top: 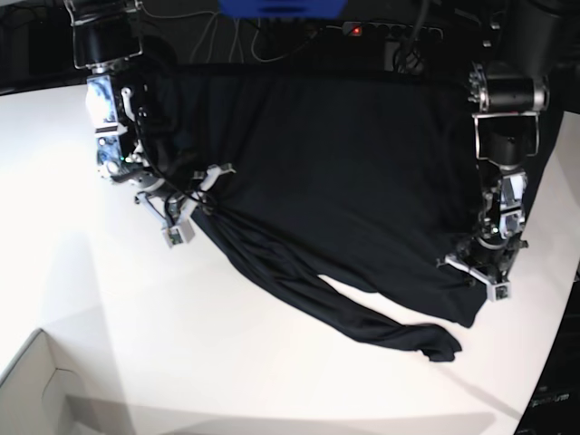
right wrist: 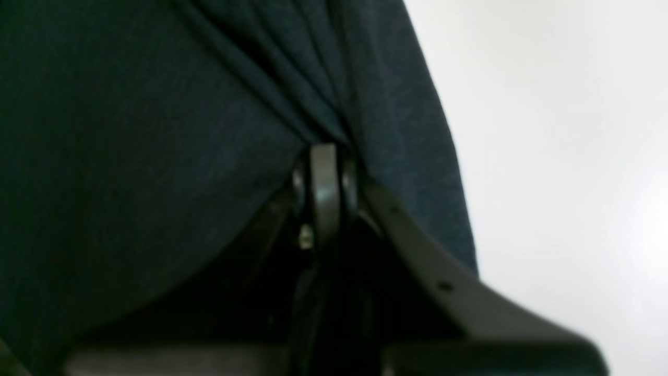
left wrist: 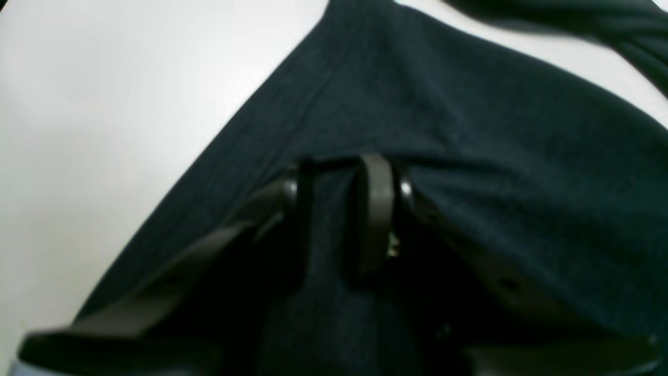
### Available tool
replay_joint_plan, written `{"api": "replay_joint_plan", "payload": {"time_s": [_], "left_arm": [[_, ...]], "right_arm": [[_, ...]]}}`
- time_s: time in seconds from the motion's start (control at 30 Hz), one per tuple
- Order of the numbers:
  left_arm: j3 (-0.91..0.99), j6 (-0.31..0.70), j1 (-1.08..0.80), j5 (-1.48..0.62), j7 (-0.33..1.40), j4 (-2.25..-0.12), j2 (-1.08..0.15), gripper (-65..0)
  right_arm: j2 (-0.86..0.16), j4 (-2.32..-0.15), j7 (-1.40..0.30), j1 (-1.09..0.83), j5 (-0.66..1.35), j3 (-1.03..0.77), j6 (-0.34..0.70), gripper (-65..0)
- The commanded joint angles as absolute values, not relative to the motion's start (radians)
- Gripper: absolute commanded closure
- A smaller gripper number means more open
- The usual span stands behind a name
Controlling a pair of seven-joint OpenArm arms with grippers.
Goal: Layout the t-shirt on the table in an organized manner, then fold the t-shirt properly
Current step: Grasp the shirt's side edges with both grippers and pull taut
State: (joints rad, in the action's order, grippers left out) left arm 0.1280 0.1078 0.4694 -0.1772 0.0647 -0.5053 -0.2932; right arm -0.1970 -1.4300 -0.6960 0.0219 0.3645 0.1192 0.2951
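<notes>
T-shirt spread on tabletop; left hand pinches its side fabric, right hand clamps gathered folds at the opposite edge.

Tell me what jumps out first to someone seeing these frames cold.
The black t-shirt dominates, spread across the far half of the white table, with a twisted sleeve trailing toward the near edge. Both arms grip it at opposite sides: the right gripper pinches bunched fabric at the base view's left, the left gripper holds the hem at its right. A pale cardboard box corner sits at bottom left.
</notes>
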Motion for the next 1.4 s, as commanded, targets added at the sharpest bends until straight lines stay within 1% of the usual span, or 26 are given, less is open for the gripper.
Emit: {"api": "replay_joint_plan", "payload": {"time_s": [0.0,0.07,0.23,0.43,0.57,0.63,0.77,0.83,0.93,1.07,1.17,1.23,1.27,1.37], "left_arm": [[0.125,0.091,0.455,-0.156,0.173,-0.476,-0.300,-14.6],[0.125,0.091,0.455,-0.156,0.168,-0.476,-0.302,-14.6],[0.127,0.091,0.458,-0.156,0.168,-0.478,-0.302,-14.6],[0.133,0.091,0.503,-0.162,0.174,-0.489,-0.303,-14.6],[0.133,0.091,0.507,-0.162,0.176,-0.572,-0.303,-14.6],[0.133,0.091,0.506,-0.162,0.206,-0.618,-0.305,-14.6],[0.136,0.091,0.489,-0.166,0.340,-0.750,-0.328,-14.6],[0.145,0.091,0.447,-0.189,0.383,-0.852,-0.331,-14.6],[0.222,0.091,0.366,-0.242,0.438,-1.018,-0.331,-14.6],[0.306,0.091,0.249,-0.286,0.593,-1.262,-0.312,-14.6],[0.332,0.091,0.124,-0.306,0.670,-1.426,-0.268,-14.6],[0.328,0.091,0.038,-0.305,0.670,-1.483,-0.249,-14.6],[0.325,0.091,-0.001,-0.305,0.657,-1.489,-0.239,-14.6],[0.325,0.091,-0.048,-0.305,0.591,-1.428,-0.225,-14.6]], "right_arm": [[-0.205,-1.432,-0.705,0.031,0.354,0.116,0.295,0.0],[-0.206,-1.397,-0.700,0.036,0.354,0.114,0.295,0.0],[-0.226,-1.234,-0.661,0.143,0.354,0.114,0.295,0.0],[-0.240,-0.987,-0.578,0.326,0.354,0.116,0.295,0.0],[-0.240,-0.789,-0.492,0.467,0.335,0.136,0.295,0.0],[-0.234,-0.710,-0.443,0.526,0.291,0.180,0.295,0.0],[-0.199,-0.567,-0.323,0.624,0.203,0.262,0.295,0.0],[-0.179,-0.521,-0.272,0.653,0.160,0.266,0.295,0.0],[-0.157,-0.469,-0.219,0.691,0.120,0.263,0.294,0.0],[-0.150,-0.444,-0.179,0.719,0.101,0.262,0.289,0.0],[-0.150,-0.446,-0.171,0.736,0.101,0.262,0.223,0.0],[-0.150,-0.446,-0.171,0.740,0.104,0.262,0.186,0.0],[-0.153,-0.446,-0.171,0.742,0.104,0.262,0.185,0.0],[-0.156,-0.446,-0.171,0.754,0.101,0.262,0.185,0.0]]}}
